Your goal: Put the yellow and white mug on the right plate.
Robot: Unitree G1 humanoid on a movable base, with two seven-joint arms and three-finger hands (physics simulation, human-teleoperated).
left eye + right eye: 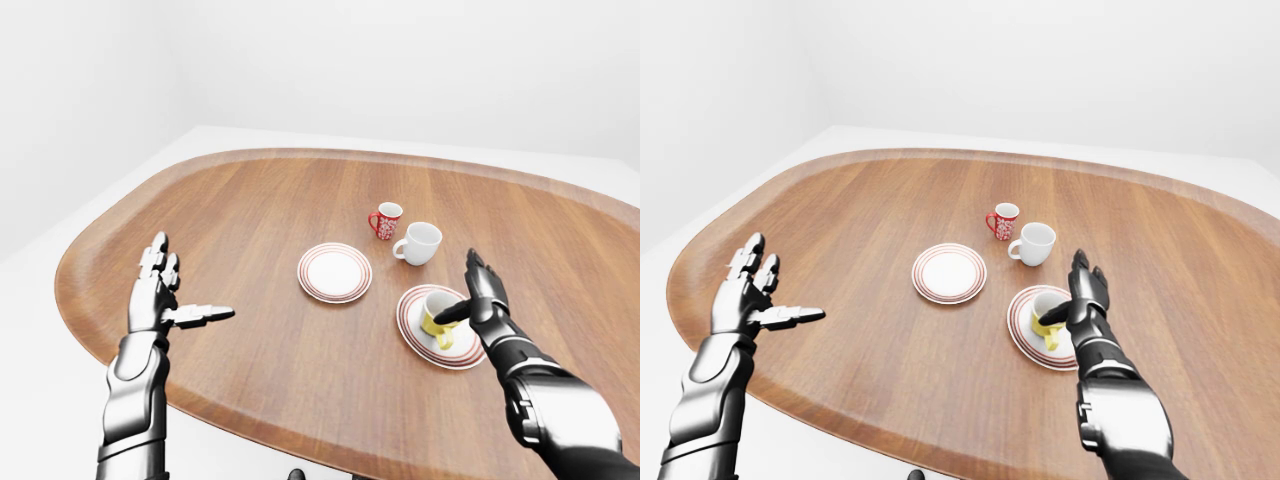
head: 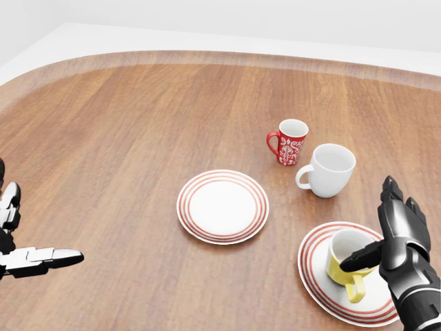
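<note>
Head view, near to far: right hand [image 2: 400, 241], fingers spread, thumb touching the yellow and white mug [image 2: 346, 256] upright on the right plate [image 2: 324, 289]; left hand [image 2: 17, 241] released over bare surface [image 2: 124, 138]. Beyond: left plate [image 2: 222, 206], white mug [image 2: 329, 169], red mug [image 2: 290, 142], far rim.

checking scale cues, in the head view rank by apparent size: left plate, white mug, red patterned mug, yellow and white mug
1. left plate, clearly largest
2. white mug
3. yellow and white mug, though the right hand covers part of it
4. red patterned mug.
</note>
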